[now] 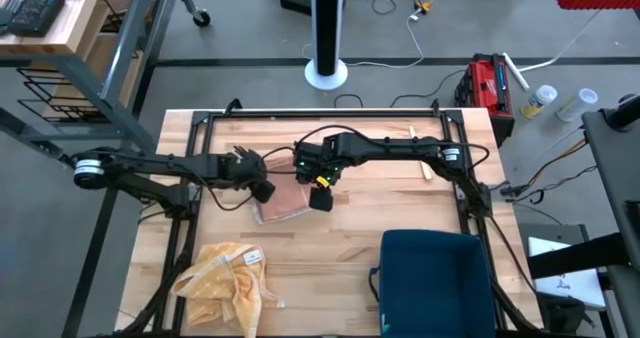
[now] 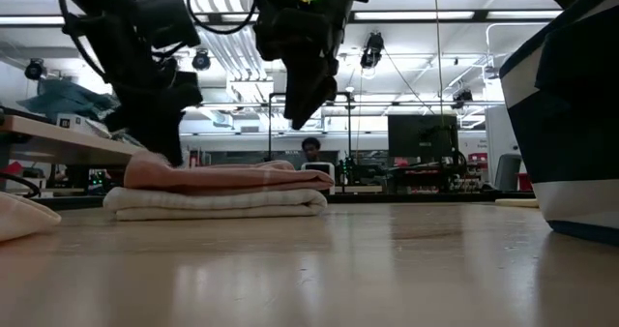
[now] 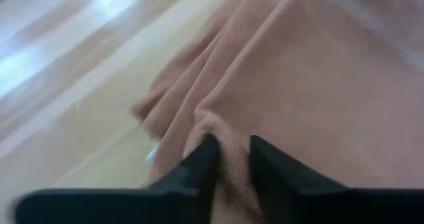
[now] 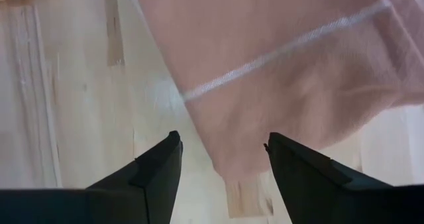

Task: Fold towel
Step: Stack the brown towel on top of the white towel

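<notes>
Wooden table point(image 1: 340, 248) taken as landmark. On its near left corner lies a crumpled yellow cloth point(image 1: 225, 278). A dark blue bin point(image 1: 435, 283) stands on its near right part. Beyond the far edge, a white floor fan base point(image 1: 326, 74) sits on grey floor, cables near it. Off the far right corner stands a red toolbox point(image 1: 490, 85). In the low view, monitors point(image 2: 422, 138) show in the room behind the table
</notes>
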You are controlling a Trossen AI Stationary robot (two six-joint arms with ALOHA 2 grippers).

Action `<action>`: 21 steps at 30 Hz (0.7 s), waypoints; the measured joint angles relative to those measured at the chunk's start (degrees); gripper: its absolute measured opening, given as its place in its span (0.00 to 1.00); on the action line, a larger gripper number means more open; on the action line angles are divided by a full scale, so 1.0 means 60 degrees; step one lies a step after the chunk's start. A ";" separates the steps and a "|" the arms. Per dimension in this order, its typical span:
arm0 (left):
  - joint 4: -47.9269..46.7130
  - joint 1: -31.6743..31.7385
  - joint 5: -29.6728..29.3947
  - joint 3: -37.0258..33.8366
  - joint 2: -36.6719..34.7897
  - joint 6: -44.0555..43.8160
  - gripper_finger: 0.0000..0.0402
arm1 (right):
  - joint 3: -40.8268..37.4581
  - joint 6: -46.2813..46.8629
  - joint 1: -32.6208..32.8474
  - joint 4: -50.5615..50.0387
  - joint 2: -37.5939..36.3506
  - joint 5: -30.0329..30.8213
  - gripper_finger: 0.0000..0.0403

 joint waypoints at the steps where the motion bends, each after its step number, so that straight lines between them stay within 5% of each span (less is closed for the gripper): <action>1: -0.0012 -0.0001 -0.0004 -0.0004 -0.0080 0.0061 0.12 | -0.0029 0.0004 0.0000 -0.0014 0.0000 0.0000 0.53; 3: -0.0109 0.0001 -0.0052 -0.0015 -0.0230 0.0055 0.03 | -0.0112 0.0018 0.0000 0.0066 0.0000 0.0000 0.52; 16: -0.0828 -0.0008 -0.1348 -0.0015 -0.1055 -0.0311 0.01 | -0.0428 0.0098 0.0000 0.0273 0.0004 -0.0001 0.54; 21: -0.1005 0.0003 -0.1146 -0.0138 -0.0871 -0.0397 0.01 | -0.0432 0.0247 0.0000 0.0848 0.0004 0.0000 0.53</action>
